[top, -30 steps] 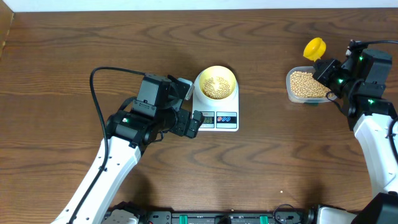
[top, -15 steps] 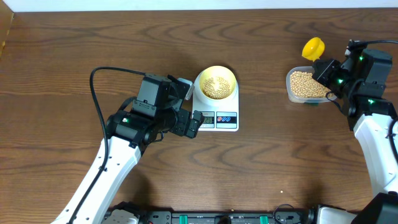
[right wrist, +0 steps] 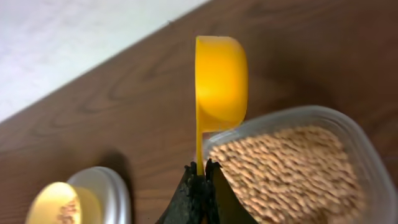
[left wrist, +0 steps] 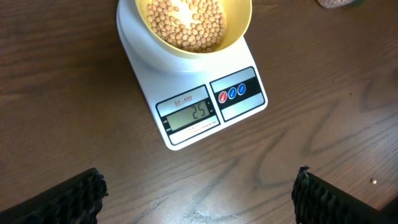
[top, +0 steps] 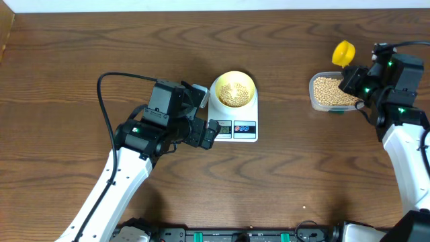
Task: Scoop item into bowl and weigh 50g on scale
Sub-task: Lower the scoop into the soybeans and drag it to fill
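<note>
The pale yellow-green bowl point(top: 234, 89) holds tan beans point(left wrist: 186, 23) and stands on the white scale point(top: 243, 129), whose display point(left wrist: 191, 114) reads 25. My left gripper point(left wrist: 198, 196) is open and empty, hovering over the table just in front of the scale. My right gripper point(right wrist: 200, 177) is shut on the handle of a yellow scoop point(right wrist: 219, 81), held above the far edge of a clear tub of beans point(top: 328, 91). The scoop point(top: 344, 52) shows empty in the overhead view.
The white wall edge point(top: 201, 5) runs along the far side of the table. A black cable point(top: 107, 84) loops from the left arm. The scale and bowl also show small in the right wrist view point(right wrist: 74, 199).
The right gripper has shifted the yellow scoop slightly to the right, away from the scale. The left arm has not moved.
</note>
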Controlling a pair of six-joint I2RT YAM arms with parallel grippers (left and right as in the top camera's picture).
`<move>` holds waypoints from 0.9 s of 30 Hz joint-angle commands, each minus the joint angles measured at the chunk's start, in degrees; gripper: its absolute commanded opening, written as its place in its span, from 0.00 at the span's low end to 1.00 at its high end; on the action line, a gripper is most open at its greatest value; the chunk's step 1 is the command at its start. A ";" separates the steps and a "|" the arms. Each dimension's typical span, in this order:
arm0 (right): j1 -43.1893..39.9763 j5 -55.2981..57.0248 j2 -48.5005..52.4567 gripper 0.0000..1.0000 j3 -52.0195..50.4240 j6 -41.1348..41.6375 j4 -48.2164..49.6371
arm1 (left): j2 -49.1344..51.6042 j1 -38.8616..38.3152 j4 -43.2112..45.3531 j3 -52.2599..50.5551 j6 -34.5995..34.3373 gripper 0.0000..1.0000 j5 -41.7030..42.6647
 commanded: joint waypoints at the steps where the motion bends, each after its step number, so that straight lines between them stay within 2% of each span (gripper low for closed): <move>1: -0.07 3.19 -1.33 0.01 0.70 -2.05 -4.87 | 0.00 0.20 0.02 0.04 0.79 0.98 -0.61; 5: -0.07 3.34 -1.33 0.01 0.70 -5.51 -11.65 | 0.00 0.20 0.02 0.04 0.76 0.98 -0.61; 11: 0.04 4.57 -1.33 0.01 0.70 -8.48 -15.52 | 0.00 0.20 0.02 0.04 0.79 0.98 -0.61; 16: 0.04 13.35 -1.33 0.01 0.70 -8.52 -20.63 | 0.00 0.20 0.02 0.04 0.76 0.98 -0.61; 21: 0.20 15.56 -1.31 0.01 0.70 -12.02 -20.11 | 0.00 0.20 0.02 0.04 0.79 0.98 -0.61; 27: 1.57 14.91 -0.52 0.01 0.70 -12.17 -20.02 | 0.00 0.20 0.02 0.04 0.76 0.98 -0.61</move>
